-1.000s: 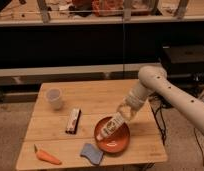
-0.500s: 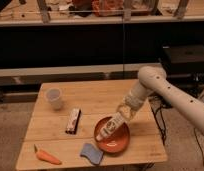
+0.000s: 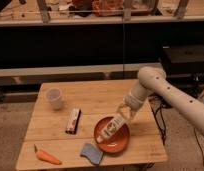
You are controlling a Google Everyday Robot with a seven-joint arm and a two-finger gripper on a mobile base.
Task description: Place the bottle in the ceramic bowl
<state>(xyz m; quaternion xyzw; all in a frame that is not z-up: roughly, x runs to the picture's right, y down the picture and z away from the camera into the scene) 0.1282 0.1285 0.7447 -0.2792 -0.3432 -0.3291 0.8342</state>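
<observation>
1 bottle (image 3: 111,127) in claw (image 3: 126,113), above ceramic bowl (image 3: 120,143)

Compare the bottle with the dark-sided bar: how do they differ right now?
The bottle is white with a coloured label; the bar has a pale top and dark sides. The bottle slants over the ceramic bowl, upper end at the gripper; the bar lies flat on the table. Both are elongated.

arm shell: thick cream-white plastic robot arm (image 3: 171,95), smooth and tubular
elbow: bulbous rounded cap
markings: few small dark dots along the link
wrist: narrower, tan-and-white segments
gripper: small pale gripper (image 3: 126,111) at arm tip, over right half of light wooden table (image 3: 100,102)
</observation>
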